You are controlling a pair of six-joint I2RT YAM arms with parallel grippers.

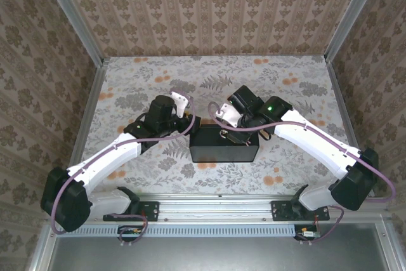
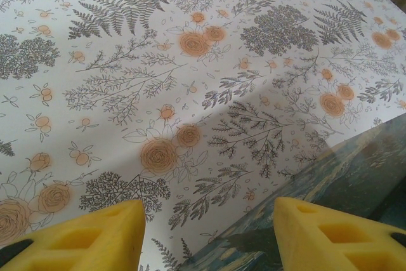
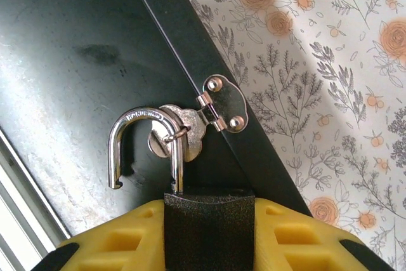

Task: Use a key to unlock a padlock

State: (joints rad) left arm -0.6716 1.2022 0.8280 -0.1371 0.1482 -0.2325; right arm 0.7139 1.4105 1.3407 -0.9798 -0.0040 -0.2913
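**Right end effector clamped on the padlock at the box's hasp**

Top external view: a black box (image 1: pixel 223 147) sits on the flowered desk (image 1: pixel 285 74) at the middle of the frame. The left end effector (image 1: pixel 181 103) is just beyond the box's upper left corner. The right end effector (image 1: pixel 227 126) reaches over the box's top edge, where the padlock (image 1: pixel 226 135) shows as a small glint.

Left wrist view: the left end effector (image 2: pixel 209 233) has its yellow fingers (image 2: pixel 95 236) at the bottom, spread apart with desk and the box's edge between them. The box fills the lower right corner.

Right wrist view: the right end effector (image 3: pixel 209 239), at bottom centre, has a yellow finger pressed against each side of the padlock's dark body (image 3: pixel 209 211). The silver shackle (image 3: pixel 143 118) arches up at centre left, its left end hanging free of the body. Its right leg passes through a ring on the hasp (image 3: pixel 222 103), which is riveted to the box.
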